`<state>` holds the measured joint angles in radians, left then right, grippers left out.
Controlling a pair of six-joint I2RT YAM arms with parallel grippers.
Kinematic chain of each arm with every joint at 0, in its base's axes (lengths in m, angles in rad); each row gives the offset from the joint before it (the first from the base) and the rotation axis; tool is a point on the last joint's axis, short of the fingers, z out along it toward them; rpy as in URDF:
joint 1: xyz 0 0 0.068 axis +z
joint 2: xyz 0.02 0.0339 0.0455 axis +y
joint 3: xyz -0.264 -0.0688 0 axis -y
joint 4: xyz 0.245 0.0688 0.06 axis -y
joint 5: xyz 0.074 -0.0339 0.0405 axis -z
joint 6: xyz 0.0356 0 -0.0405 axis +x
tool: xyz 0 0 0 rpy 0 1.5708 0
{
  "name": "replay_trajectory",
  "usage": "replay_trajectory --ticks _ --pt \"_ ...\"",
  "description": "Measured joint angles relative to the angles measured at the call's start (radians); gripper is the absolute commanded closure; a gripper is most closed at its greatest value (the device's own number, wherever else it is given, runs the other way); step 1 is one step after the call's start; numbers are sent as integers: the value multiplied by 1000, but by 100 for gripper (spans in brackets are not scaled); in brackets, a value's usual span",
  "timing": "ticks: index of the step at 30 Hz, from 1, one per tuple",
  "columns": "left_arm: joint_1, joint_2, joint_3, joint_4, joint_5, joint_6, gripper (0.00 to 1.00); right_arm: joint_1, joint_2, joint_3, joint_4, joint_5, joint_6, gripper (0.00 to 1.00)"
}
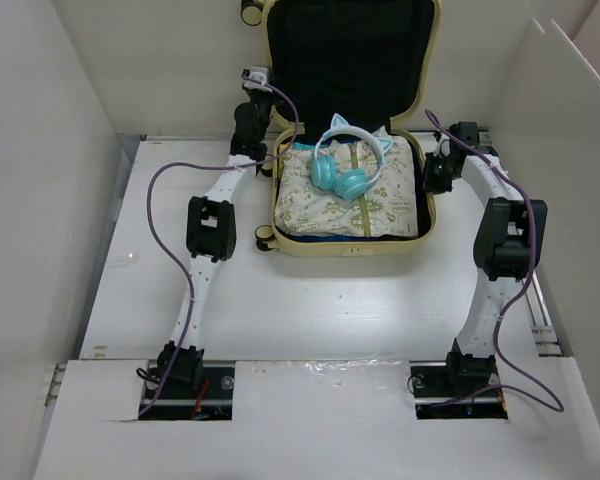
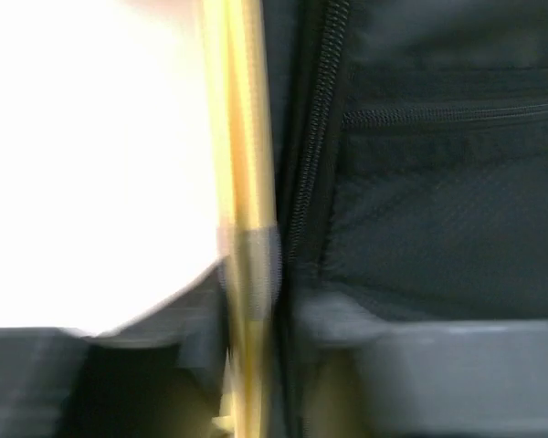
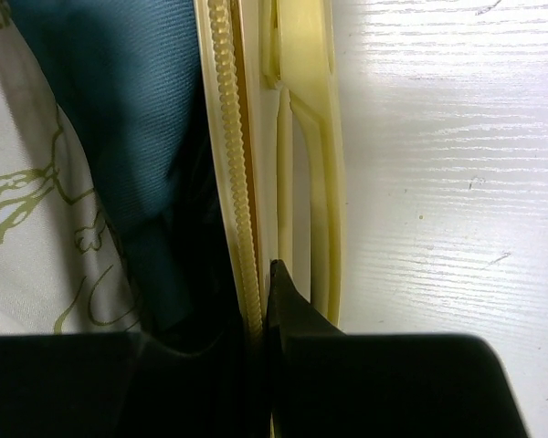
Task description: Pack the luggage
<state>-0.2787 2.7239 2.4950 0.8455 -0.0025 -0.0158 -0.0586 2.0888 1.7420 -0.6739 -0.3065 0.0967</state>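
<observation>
Closing the luggage, open mid-table with lid upright, needs the left gripper at the lid's edge to swing it down slowly while the right gripper steadies the base rim; I cannot tell the left's jaw state; the right's jaws are closed on the rim

From above, bright, even light falls on my counter, casting only faint, soft shadows. My left wrist view is badly blurred and streaked vertically, its left side blown out to white beside the luggage rim. My right wrist view is sharp, the counter bright and the luggage interior dim.
</observation>
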Motion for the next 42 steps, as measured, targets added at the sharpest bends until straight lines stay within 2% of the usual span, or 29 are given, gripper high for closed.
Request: replay_trajectory --ticks 1,2,6,9,12,17,18,20,21,22,24,27,32,36,37,38,40,42 --pt "11 0 0 14 29 0 98 0 0 0 0 0 0 100" --pt "18 0 -2 34 44 8 100 0 0 0 0 2 0 100" --pt "31 -1 -47 112 134 33 100 1 0 0 0 6 2 100" --pt "42 -40 -180 237 190 66 100 2 -1 -3 3 8 3 100" --pt "55 -136 -377 331 254 117 100 2 -16 -32 33 11 17 100" --pt "60 -338 -663 375 400 192 100 -1 -53 -95 87 8 66 98" --pt "60 -385 -726 378 435 208 100 -2 -60 -105 93 6 76 92" --pt "58 -477 -848 388 497 246 100 -3 -74 -124 99 5 100 73" --pt "57 -524 -914 393 524 266 100 -6 -80 -132 99 -2 121 54" --pt "56 -566 -969 394 551 282 100 -9 -89 -140 100 -15 158 45" --pt "58 -629 -1059 393 597 320 100 -19 -123 -151 98 -50 222 35" --pt "58 -713 -1196 390 624 379 100 -53 -214 -153 82 -59 301 31" --pt "82 -863 -1396 356 653 454 100 -138 -390 -161 -9 32 393 26" --pt "115 -972 -1492 286 701 509 99 -164 -581 -290 1 133 462 23" --pt "122 -993 -1506 266 708 522 63 -164 -633 -337 -2 162 480 23" --pt "131 -1018 -1516 241 723 530 38 -163 -685 -381 -10 194 501 23" --pt "148 -1086 -1539 199 804 574 4 -161 -769 -441 -16 249 529 23" --pt "171 -1194 -1535 31 894 702 0 -161 -822 -453 -14 312 548 23"
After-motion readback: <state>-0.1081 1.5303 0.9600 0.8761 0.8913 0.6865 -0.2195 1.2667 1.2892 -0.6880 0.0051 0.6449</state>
